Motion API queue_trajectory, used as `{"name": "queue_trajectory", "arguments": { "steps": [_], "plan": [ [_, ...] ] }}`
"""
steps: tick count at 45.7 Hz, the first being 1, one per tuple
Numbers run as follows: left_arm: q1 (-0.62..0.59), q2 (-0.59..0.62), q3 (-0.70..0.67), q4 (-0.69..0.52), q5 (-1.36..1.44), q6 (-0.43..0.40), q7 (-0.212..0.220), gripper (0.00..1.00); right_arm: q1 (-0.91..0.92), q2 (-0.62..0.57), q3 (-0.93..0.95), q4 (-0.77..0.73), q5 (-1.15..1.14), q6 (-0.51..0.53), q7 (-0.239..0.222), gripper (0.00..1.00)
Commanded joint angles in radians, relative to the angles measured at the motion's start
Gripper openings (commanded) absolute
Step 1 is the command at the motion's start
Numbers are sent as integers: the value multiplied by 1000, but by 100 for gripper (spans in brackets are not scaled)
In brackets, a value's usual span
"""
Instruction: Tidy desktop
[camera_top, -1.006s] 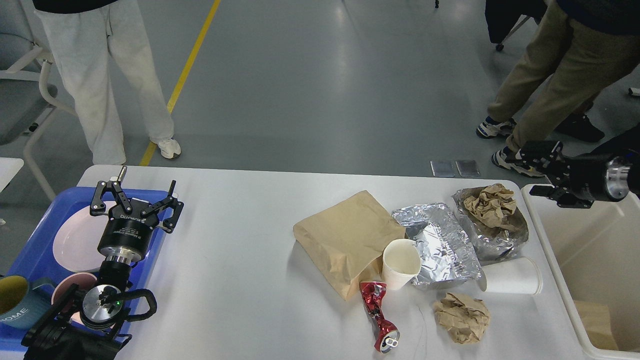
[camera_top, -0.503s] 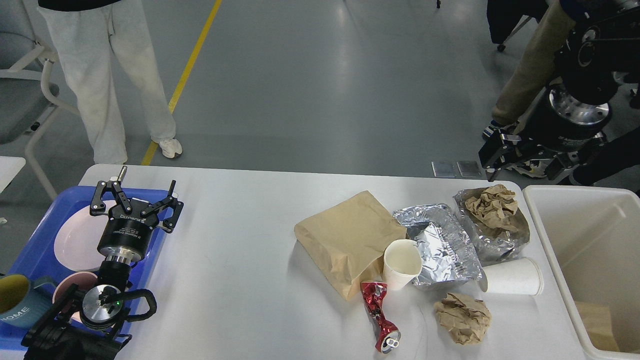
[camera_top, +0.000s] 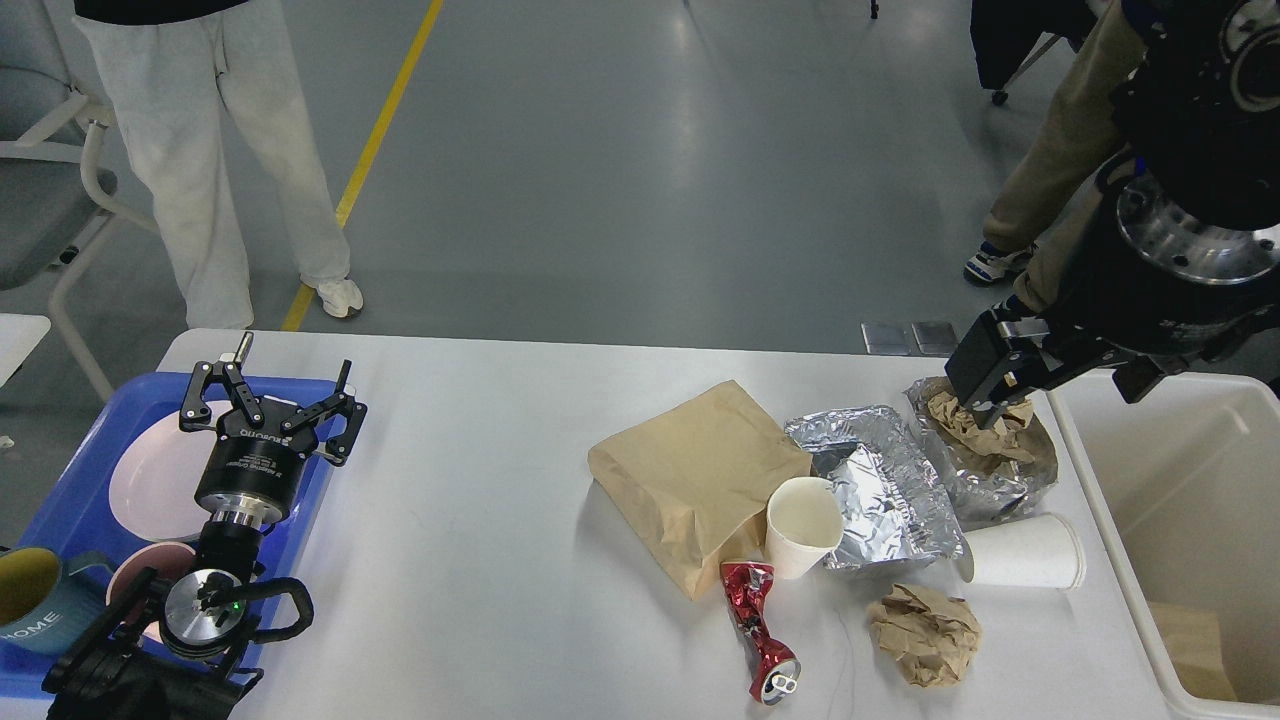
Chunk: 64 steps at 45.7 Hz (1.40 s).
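rising above the far right of the desktop (camera_top: 470, 500), the right gripper (camera_top: 985, 400) is now being held high over the crumpled brown paper (camera_top: 985, 432) that is lying in the foil wrapper (camera_top: 1000, 480); half a second ago it was being held lower, above the table's far edge, and a second ago it was out over the white bin (camera_top: 1180, 520) at the right. its dark fingers are being seen end-on against the paper, so whether they are spread or already pinching cannot be told. the left gripper (camera_top: 270, 405) is being kept where it was, fingers spread, above the blue tray (camera_top: 70, 500) at the near left, with the pink plate (camera_top: 150, 480) beneath it. the rest of the litter is being left unmoved in the middle right: the brown paper bag (camera_top: 690, 480), the foil tray (camera_top: 880, 490), the upright paper cup (camera_top: 803, 525), the tipped paper cup (camera_top: 1025, 552), the crushed red can (camera_top: 760, 630) and a second paper ball (camera_top: 922, 632). this shift is being read as the start of a pick of the far paper wad, probably for the bin just beside it; most of the clearing is still being awaited.
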Motion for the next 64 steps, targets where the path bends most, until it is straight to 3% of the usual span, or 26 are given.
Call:
{"name": "queue_trajectory", "arguments": {
  "steps": [1, 12, 19, 24, 30, 36, 40, 45, 64],
  "plan": [
    [0, 0, 2, 0, 0, 0, 0, 96, 5, 21, -32, -2, 37, -13, 20, 100],
    [0, 0, 2, 0, 0, 0, 1, 96, -9, 26, -1, -21, 121, -13, 23, 100],
    [0, 0, 2, 0, 0, 0, 0, 96, -139, 26, 143, -80, 169, -42, 23, 100],
    [0, 0, 2, 0, 0, 0, 1, 96, -315, 37, 255, -142, 198, -174, 18, 100],
    [0, 0, 2, 0, -1, 0, 0, 96, -513, 64, 356, -130, 339, -407, 17, 100],
    [0, 0, 2, 0, 0, 0, 0, 96, -789, 129, 504, -152, 491, -772, 18, 100],
    [0, 0, 2, 0, 0, 0, 0, 96, -912, 140, 597, -183, 503, -932, 14, 100],
    [0, 0, 2, 0, 0, 0, 0, 96, -1036, 143, 683, -257, 507, -998, 7, 100],
    [0, 0, 2, 0, 0, 0, 0, 96, -1216, 225, 680, -450, 511, -1082, 9, 100]
  ]
}}
